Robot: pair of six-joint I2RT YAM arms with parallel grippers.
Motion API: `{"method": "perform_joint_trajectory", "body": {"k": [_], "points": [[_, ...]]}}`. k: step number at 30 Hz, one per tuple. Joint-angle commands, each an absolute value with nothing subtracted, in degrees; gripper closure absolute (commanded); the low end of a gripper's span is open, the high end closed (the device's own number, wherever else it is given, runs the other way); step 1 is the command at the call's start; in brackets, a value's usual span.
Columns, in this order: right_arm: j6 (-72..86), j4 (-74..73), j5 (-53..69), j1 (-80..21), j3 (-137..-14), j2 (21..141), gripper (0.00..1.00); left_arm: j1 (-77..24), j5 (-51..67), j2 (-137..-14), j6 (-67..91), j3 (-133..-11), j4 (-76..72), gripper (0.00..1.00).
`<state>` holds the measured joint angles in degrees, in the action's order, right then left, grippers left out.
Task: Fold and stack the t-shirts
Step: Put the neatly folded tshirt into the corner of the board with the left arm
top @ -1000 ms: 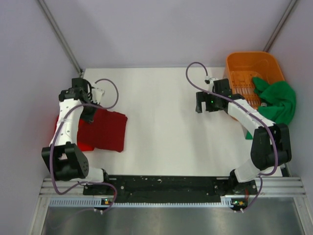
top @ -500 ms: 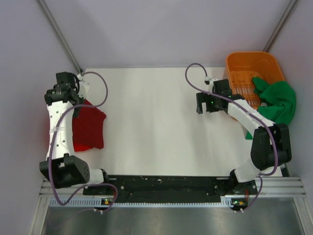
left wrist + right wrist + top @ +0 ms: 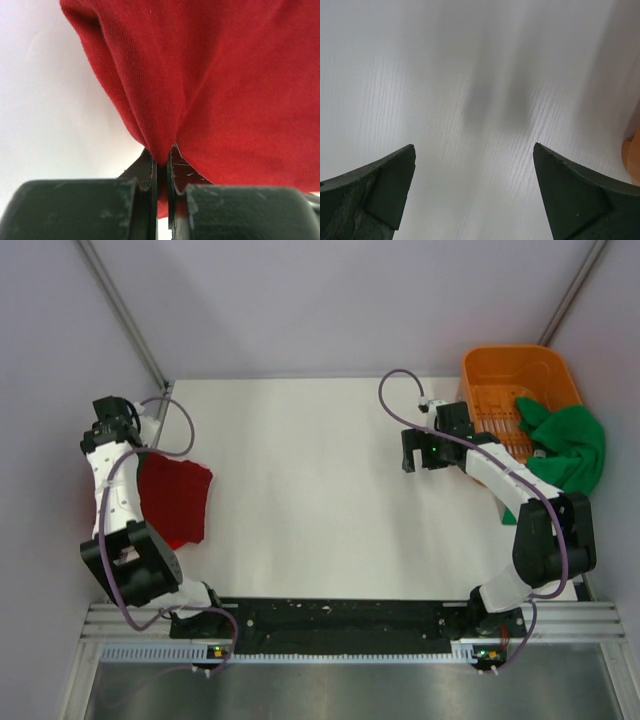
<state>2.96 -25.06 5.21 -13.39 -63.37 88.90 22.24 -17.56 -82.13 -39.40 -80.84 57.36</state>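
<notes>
A dark maroon t-shirt (image 3: 175, 495) lies bunched at the table's left edge. My left gripper (image 3: 138, 447) is shut on its upper corner. In the left wrist view the red cloth (image 3: 225, 85) is pinched between the closed fingers of my left gripper (image 3: 162, 155) and hangs away from them. A strip of brighter red cloth (image 3: 172, 537) shows at the maroon shirt's lower edge. A bright green t-shirt (image 3: 572, 445) hangs over the orange basket's right side. My right gripper (image 3: 422, 455) is open and empty over bare table, as the right wrist view (image 3: 474, 150) shows.
The orange slotted basket (image 3: 505, 365) stands at the back right corner, close to the right gripper. Grey walls close in the table on the left, back and right. The black arm rail runs along the near edge.
My left gripper has swung to the far left and pulled the maroon shirt with it; the shirt now sits narrower against the left edge. The right arm has not moved.
</notes>
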Motion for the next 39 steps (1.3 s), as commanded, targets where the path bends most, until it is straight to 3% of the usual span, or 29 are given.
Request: {"method": "perform_joint_trajectory", "body": {"k": [1,4,5,14,19,20,26,30,39], "points": [[2.0,-24.5,4.7,-13.6,-63.4,86.1,0.01,27.8,-24.2,-89.0,-40.5,-80.0,43.8,0.93],[1.8,-24.5,4.5,-13.6,-63.3,85.7,0.01,29.8,-27.1,-92.0,-40.4,-79.2,39.4,0.61],[1.8,-24.5,4.6,-13.6,-63.5,85.9,0.01,30.0,-28.1,-92.4,-41.0,-78.2,37.4,0.16],[1.8,-24.9,4.7,-13.5,-63.4,85.4,0.01,23.8,-22.3,-86.8,-38.9,-77.1,39.7,0.15],[2.0,-24.9,4.8,-13.6,-63.4,85.1,0.01,12.3,-14.4,-83.1,-35.7,-74.5,46.1,0.10],[2.0,-24.7,4.8,-13.6,-63.4,84.9,0.01,9.2,-12.9,-82.5,-35.2,-73.8,46.5,0.02],[2.2,-22.9,5.0,-13.7,-62.0,83.7,0.01,-7.4,-1.9,-80.4,-31.5,-71.9,43.3,0.01],[2.2,-18.9,4.9,-13.6,-59.2,80.6,0.01,-14.0,4.3,-78.8,-31.3,-65.9,33.3,0.01],[-1.5,5.9,-1.2,-13.2,-41.7,68.7,0.01,-14.2,4.8,-76.2,-21.0,-45.6,-4.6,0.01]]}}
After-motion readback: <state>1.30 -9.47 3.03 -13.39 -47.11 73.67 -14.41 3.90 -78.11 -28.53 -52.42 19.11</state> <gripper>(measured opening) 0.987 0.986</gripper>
